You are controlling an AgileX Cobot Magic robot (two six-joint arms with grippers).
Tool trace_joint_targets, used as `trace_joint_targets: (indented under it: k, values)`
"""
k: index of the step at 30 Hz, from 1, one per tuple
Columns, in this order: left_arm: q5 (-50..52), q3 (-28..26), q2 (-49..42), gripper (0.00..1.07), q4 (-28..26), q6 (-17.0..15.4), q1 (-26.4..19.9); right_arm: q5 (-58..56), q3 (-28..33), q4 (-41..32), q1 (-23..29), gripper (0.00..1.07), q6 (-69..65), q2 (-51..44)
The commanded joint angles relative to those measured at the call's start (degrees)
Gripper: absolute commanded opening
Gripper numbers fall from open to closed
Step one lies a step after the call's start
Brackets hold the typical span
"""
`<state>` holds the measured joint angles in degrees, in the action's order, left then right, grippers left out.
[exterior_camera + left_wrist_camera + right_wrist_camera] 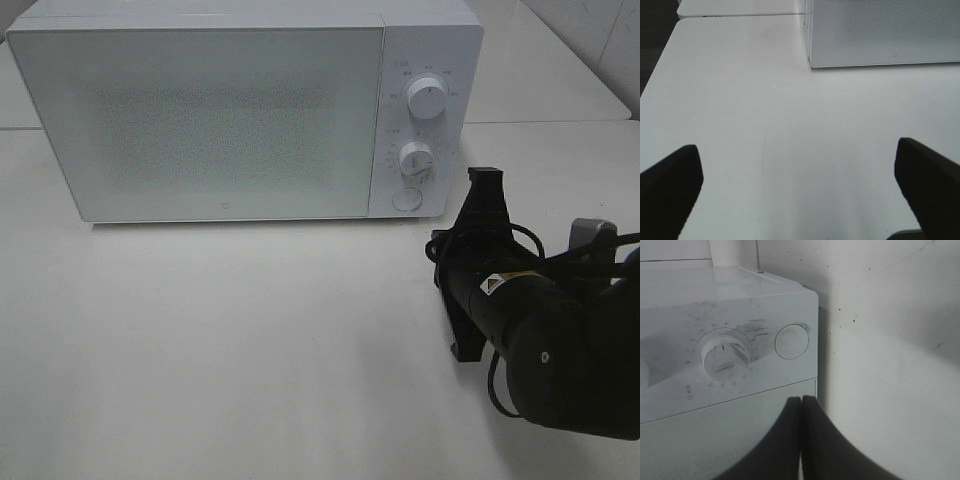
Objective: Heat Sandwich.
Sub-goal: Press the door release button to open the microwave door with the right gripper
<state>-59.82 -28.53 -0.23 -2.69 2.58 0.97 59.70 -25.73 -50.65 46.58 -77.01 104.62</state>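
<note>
The sandwich shows in none of the three views, so where it lies, which way it points and how its long axis runs cannot be told. Ahead of the right gripper (485, 176) stands a white microwave (200, 120) with its speckled door (210, 115) shut and nothing visible through it. This gripper is clenched, its two black fingers (785, 440) pressed together with nothing between them, and their tips sit just short of the lower corner of the control panel (425, 110). The round button (406, 199) lies just ahead of those tips and slightly to the door side, not touching them. The timer knob (415, 158) is a little beyond it, and the upper knob (427, 100) farther up the panel. Small grey numerals and ticks ring the timer knob (726, 356), too faint to read. The markings around the upper knob are also unreadable. A tiny logo (222, 211) at the door's lower edge is too small to make out. A small sticker (492, 285) with a triangle sits on the right arm behind the gripper, and its text is illegible. The left gripper (800, 192) is released, its fingers (670, 187) spread wide over the bare white table (765, 100), holding nothing. The microwave's lower front corner (811, 64) lies well ahead of it.
</note>
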Motion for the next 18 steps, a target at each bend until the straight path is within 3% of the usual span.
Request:
trace_joint_targets:
  k: [1,18]
  values:
    - [0.92,0.17,-1.55,1.02,-0.40,-0.46,0.29,-1.55,-1.32,0.69,-0.17,0.00,-0.06,1.03]
    - [0.92,0.17,-1.55,1.02,-0.40,-0.46,0.29,-6.36,-11.75,14.55,-11.69,0.00,-0.86,8.94]
